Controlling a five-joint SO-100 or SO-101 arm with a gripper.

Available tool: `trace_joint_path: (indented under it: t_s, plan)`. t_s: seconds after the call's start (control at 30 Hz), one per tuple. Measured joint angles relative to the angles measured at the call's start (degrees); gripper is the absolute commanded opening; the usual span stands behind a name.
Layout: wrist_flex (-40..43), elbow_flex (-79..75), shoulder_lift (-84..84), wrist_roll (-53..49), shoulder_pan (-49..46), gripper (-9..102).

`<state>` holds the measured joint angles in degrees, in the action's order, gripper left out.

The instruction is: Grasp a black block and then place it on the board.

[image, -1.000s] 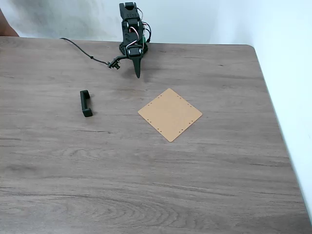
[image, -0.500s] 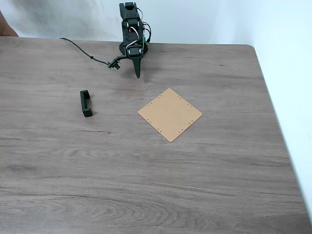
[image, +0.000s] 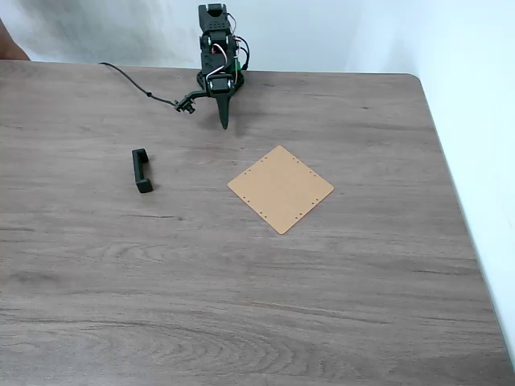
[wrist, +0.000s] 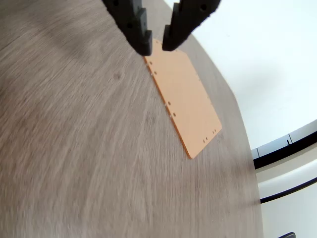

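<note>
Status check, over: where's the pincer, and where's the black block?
Pincer empty, slightly open, hanging near the arm's base. Black block on the tabletop, untouched, left of the board in the fixed view. Nothing lying between them.

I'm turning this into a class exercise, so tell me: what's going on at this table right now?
A small black robot arm at the table's far edge holds nothing. Its pincer, fingers a little apart, hangs above the wood-grain table. The black block lies untouched, to the left in the fixed view. The tan board lies bare, away from the block. In the wrist view the pincer faces the board. No grasp has begun.
</note>
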<state>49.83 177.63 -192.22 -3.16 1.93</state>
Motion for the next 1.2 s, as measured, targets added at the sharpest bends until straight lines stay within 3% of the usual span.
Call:
trace_joint_path:
  t_s: [0.6,1.2]
  plan:
    - [-6.1,-28.3,34.8,-39.9,-10.8,0]
    - [-9.7,-51.0,64.8,-76.0,-24.1,14]
